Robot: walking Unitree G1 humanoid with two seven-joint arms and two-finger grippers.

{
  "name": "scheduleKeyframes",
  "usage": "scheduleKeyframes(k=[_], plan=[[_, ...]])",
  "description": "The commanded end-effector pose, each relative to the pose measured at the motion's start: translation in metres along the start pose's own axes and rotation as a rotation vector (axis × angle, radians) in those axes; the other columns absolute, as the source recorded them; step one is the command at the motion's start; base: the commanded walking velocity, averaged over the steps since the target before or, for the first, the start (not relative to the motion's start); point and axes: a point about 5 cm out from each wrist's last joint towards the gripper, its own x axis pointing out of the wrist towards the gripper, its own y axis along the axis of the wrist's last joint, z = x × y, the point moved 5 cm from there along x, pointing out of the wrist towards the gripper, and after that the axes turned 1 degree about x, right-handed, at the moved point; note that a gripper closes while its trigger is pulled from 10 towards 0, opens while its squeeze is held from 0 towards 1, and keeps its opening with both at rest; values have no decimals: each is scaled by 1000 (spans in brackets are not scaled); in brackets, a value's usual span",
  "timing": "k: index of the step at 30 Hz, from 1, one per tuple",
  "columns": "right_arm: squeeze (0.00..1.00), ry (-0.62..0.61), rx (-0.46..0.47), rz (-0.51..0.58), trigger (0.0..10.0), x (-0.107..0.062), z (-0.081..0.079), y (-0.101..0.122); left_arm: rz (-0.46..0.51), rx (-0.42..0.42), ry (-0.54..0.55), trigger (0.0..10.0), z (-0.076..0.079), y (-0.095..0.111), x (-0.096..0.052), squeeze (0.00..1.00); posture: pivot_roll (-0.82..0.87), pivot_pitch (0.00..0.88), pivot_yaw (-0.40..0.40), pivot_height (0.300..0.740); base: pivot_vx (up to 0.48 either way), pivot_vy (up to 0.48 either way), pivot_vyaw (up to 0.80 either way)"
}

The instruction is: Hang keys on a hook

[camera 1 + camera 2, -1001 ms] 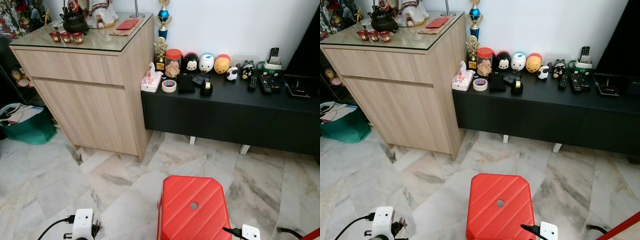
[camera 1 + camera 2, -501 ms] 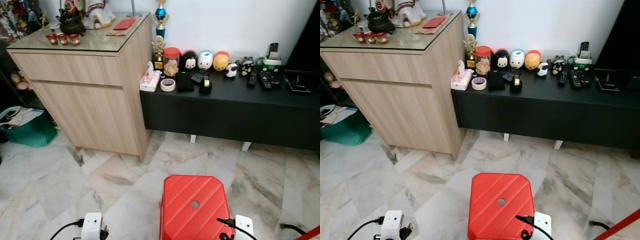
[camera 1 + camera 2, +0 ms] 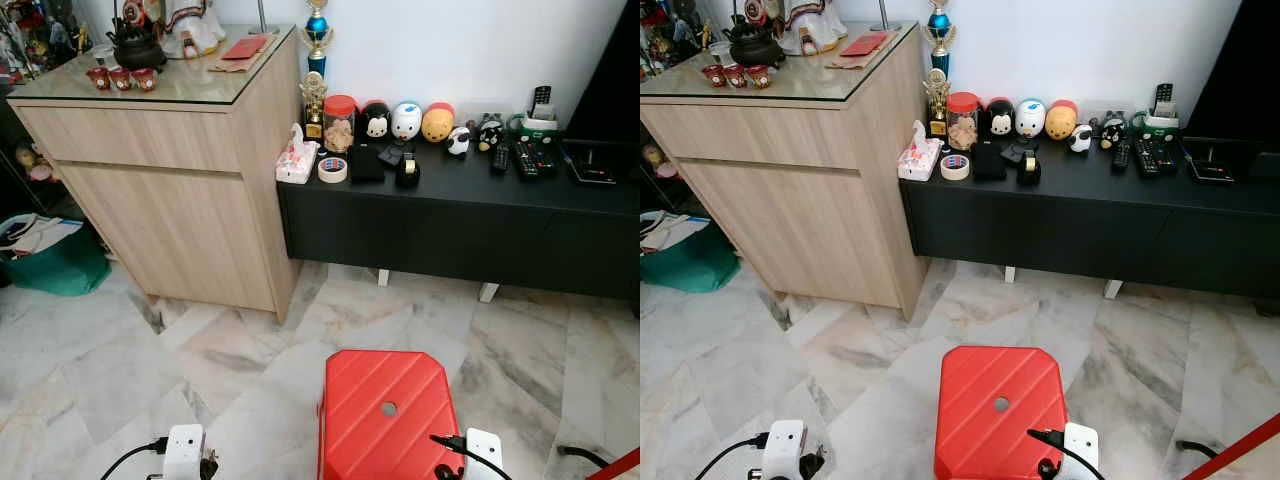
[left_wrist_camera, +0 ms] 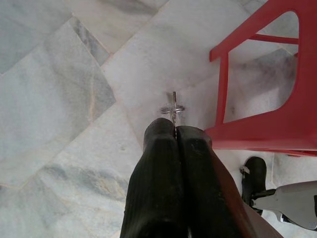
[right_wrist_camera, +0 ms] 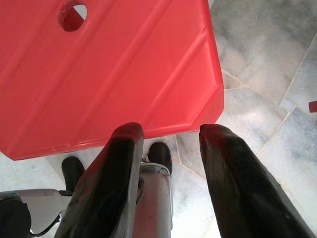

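Red plastic stool (image 3: 388,415) stands on the marble floor (image 3: 120,350). Left gripper (image 4: 174,130) hangs low beside the stool, jaws pressed together, pinching the keys (image 4: 172,107). Right gripper (image 5: 168,136) hovers above the stool's edge, jaws spread.

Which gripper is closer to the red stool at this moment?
Right. The right gripper hangs open just above the red stool's near edge; the left gripper, shut on the keys, is over the floor beside its leg.
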Motion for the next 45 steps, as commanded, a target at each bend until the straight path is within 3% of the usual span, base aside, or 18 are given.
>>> scheduleKeyframes(k=[1, 40, 45], plan=[[0, 5, 3, -2, 10000, 0, -1, 2, -11, 4, -1, 10000, 0, -4, -1, 0, -22, 0, 22, 740, 0, 0, 0], [0, 7, -8, -2, 10000, 0, 0, 1, -24, 4, -2, 10000, 0, -9, -2, 0, -20, 0, 21, 740, 0, 0, 0], [0, 6, -15, -17, 10000, -1, -2, -10, -41, 4, -6, 10000, 0, -14, -3, 0, -18, 0, 26, 740, -285, 0, 0]])
